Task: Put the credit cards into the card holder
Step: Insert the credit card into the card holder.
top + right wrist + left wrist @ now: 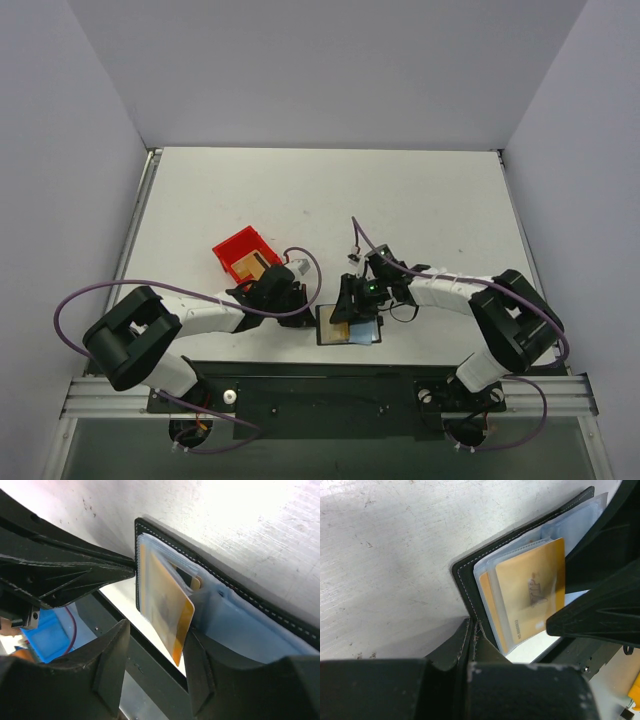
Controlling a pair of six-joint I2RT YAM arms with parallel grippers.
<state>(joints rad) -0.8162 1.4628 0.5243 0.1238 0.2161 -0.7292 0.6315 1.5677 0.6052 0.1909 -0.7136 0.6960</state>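
The card holder lies open near the table's front edge, black outside, pale grey-blue sleeves inside. My left gripper is shut on the stitched edge of its black cover. A gold credit card sticks partway out of a clear sleeve. In the right wrist view this card stands between the spread fingers of my right gripper, which is open, and its corner leans by the right finger. Another gold card sits in a sleeve behind it.
A red bin with more gold-tan cards stands just left of the left gripper. The right gripper is over the wallet. The table's front edge and dark mounting rail run right beside the wallet.
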